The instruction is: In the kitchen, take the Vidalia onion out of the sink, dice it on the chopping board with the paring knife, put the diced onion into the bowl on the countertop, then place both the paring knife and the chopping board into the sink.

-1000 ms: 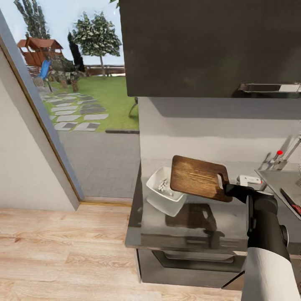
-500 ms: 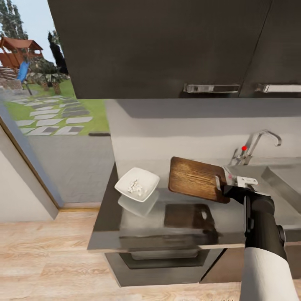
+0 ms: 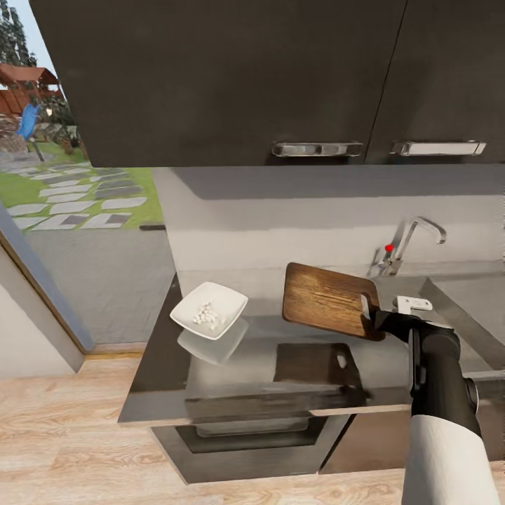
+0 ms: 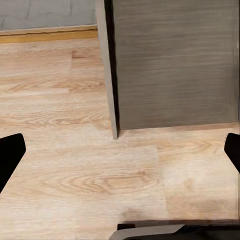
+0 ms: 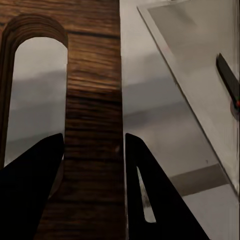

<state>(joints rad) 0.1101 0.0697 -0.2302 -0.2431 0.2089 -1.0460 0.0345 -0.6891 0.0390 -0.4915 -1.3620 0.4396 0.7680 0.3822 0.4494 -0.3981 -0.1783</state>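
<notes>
On the left of the glossy countertop (image 3: 252,365) sits the white bowl (image 3: 208,309) of diced onion (image 3: 206,314). To its right the right gripper (image 3: 373,319), jaws closed on the handle end, holds the chopping board (image 3: 326,299) tilted in the air. The sink (image 3: 466,308) lies far right. Gripped only at its edge, the board could pivot, slip, or strike the tap (image 3: 410,242). The left gripper (image 4: 120,150) is spread wide, empty.
</notes>
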